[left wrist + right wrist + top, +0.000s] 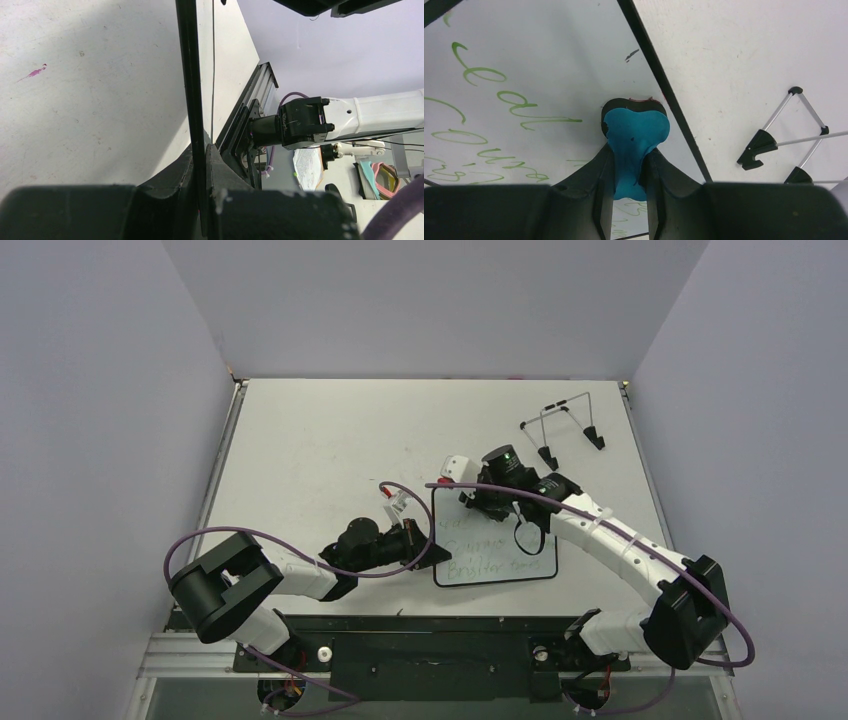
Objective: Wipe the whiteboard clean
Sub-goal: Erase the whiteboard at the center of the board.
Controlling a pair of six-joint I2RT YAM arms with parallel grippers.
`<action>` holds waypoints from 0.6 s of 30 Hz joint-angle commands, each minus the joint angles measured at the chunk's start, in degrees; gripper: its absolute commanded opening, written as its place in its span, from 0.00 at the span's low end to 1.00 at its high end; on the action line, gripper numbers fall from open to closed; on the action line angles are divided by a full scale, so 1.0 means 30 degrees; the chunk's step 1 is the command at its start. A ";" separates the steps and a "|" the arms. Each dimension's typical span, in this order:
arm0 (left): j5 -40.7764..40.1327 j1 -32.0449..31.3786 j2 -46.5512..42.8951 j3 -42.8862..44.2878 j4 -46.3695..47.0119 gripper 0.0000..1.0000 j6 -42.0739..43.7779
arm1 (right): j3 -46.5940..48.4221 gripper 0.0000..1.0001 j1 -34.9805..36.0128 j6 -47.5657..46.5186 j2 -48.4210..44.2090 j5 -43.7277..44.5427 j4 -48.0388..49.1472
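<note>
The whiteboard [500,562] is held up off the table in front of the arms, with green handwriting on its lower half. In the left wrist view its thin black rim [191,75] shows edge-on, and my left gripper [201,150] is shut on that rim, at the board's left edge [432,552]. My right gripper [629,155] is shut on a blue bone-shaped eraser [635,132]. The eraser's head rests on the white surface [524,65] near the board's top edge, beside the green writing. From above, the right gripper [480,502] hides the eraser.
A thin wire stand with black feet [565,425] [781,135] sits at the back right of the table. Two small white-and-red parts of my grippers show just beyond the board's top left corner. Purple-grey walls close in the table [320,440].
</note>
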 commanded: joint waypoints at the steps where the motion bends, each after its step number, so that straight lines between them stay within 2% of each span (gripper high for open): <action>1: 0.0547 -0.0231 -0.0675 0.0497 0.1960 0.00 0.1071 | -0.0157 0.00 0.0218 -0.0250 -0.0475 -0.0072 0.0432; 3: 0.0523 -0.0230 -0.0726 0.0494 0.1924 0.00 0.1109 | -0.0170 0.00 0.0898 -0.1728 -0.0556 -0.1439 -0.0818; 5: 0.0527 -0.0230 -0.0779 0.0541 0.1846 0.00 0.1146 | -0.0472 0.00 0.1506 -0.1949 -0.0764 -0.1445 -0.0755; 11: 0.0516 -0.0230 -0.0757 0.0524 0.1784 0.00 0.1188 | -0.0408 0.00 0.0421 0.1128 -0.0867 0.2228 0.2144; 14: 0.0548 -0.0230 -0.0670 0.0548 0.1799 0.00 0.1210 | -0.0626 0.00 -0.0040 0.1481 -0.1154 0.3108 0.2633; 16: 0.0611 -0.0230 -0.0593 0.0592 0.1834 0.00 0.1203 | -0.0785 0.00 -0.0054 0.1092 -0.1073 0.2614 0.2409; 18: 0.0637 -0.0230 -0.0635 0.0634 0.1842 0.00 0.1184 | -0.0604 0.00 0.0032 0.0227 -0.0876 0.0908 0.1370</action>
